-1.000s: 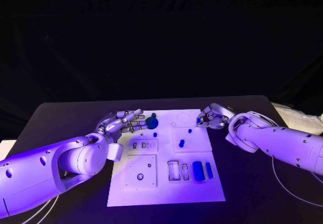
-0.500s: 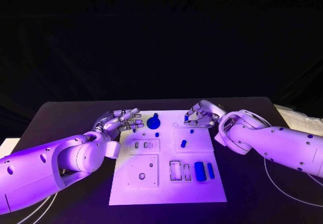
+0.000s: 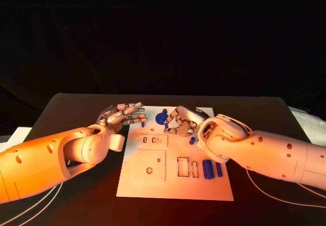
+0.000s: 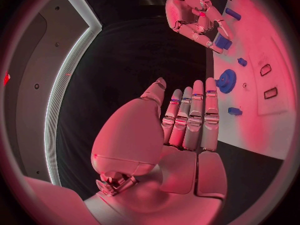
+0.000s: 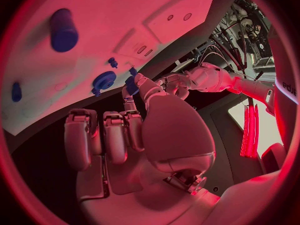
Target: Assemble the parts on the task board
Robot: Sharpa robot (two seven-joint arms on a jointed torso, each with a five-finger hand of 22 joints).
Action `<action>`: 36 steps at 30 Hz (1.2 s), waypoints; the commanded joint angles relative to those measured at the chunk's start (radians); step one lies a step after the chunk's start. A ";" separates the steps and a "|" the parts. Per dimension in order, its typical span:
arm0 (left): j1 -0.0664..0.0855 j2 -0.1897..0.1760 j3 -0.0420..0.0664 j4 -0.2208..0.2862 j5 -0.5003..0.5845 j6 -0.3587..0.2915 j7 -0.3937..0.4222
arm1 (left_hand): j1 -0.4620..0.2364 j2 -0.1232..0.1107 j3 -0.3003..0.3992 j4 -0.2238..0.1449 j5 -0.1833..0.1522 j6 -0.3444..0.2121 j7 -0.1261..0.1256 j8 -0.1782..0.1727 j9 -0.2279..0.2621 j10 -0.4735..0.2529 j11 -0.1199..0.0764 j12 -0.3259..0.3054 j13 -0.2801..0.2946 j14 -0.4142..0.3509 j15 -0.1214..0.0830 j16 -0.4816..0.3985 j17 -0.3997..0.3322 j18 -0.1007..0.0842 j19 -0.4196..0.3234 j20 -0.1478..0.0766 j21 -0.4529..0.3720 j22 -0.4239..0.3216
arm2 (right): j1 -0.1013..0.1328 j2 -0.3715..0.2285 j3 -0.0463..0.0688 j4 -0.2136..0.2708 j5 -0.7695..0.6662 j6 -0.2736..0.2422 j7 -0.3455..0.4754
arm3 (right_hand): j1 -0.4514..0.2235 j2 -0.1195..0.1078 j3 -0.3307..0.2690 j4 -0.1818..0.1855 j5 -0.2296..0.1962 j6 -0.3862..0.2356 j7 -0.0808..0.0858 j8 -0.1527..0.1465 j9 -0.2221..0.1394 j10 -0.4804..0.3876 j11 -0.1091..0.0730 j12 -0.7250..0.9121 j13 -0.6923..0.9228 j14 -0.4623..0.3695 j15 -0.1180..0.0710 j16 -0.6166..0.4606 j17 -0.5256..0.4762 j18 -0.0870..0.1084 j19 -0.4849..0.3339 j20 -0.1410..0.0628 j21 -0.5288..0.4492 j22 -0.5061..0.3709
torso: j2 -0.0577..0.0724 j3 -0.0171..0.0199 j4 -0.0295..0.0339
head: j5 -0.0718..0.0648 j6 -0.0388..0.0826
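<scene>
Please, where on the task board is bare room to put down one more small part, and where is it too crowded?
Free: the near strip of the task board, below the square plate and the blue cylinders. Crowded: the far end, where the left hand and right hand flank the blue gear.

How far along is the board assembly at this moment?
Early. The blue gear sits at the far end of the task board, but loose blue pieces lie beside open slots. Right hand seems to pinch a small blue part; left hand holds nothing.
</scene>
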 commanded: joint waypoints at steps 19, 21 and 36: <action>0.001 0.005 0.001 0.006 -0.006 0.017 0.021 | 0.001 0.005 0.001 -0.006 -0.003 -0.003 0.001 -0.004 0.000 -0.006 0.000 -0.002 0.001 0.003 0.005 -0.004 0.001 0.011 0.006 -0.002 -0.007 -0.001 | -0.064 0.091 -0.010 -0.065 -0.147 0.041 -0.076 | -0.004 0.009 0.007 -0.001 -0.003 0.015 -0.011 0.003 0.000 0.046 -0.006 -0.007 0.191 0.091 -0.006 -0.005 0.201 -0.016 0.003 -0.009 0.006 0.051 | 0.001 0.0018 -0.0016 | 0.024 -0.024; 0.001 0.005 0.001 0.006 -0.006 0.018 0.021 | 0.001 0.005 0.001 -0.006 -0.003 -0.003 0.001 -0.004 0.000 -0.006 0.000 -0.002 0.001 0.003 0.005 -0.004 0.001 0.011 0.006 -0.002 -0.007 -0.001 | -0.066 0.093 -0.010 -0.067 -0.148 0.041 -0.076 | -0.004 0.008 0.007 -0.001 -0.003 0.015 -0.011 0.003 0.000 0.046 -0.005 -0.007 0.191 0.091 -0.006 -0.005 0.201 -0.016 0.003 -0.009 0.006 0.051 | 0.002 0.0019 -0.0017 | 0.024 -0.024; 0.001 0.006 0.001 0.009 -0.006 0.017 0.019 | 0.001 0.005 0.001 -0.006 -0.003 -0.003 0.001 -0.004 0.000 -0.006 0.000 -0.002 0.001 0.003 0.005 -0.004 0.001 0.011 0.006 -0.002 -0.007 -0.001 | -0.078 0.105 -0.011 -0.074 -0.148 0.072 -0.072 | -0.027 -0.014 0.004 -0.001 -0.006 -0.004 -0.002 -0.013 -0.006 0.041 0.002 -0.016 0.187 0.090 -0.001 -0.008 0.195 -0.016 0.003 -0.006 0.004 0.050 | 0.000 0.0006 -0.0029 | 0.026 -0.026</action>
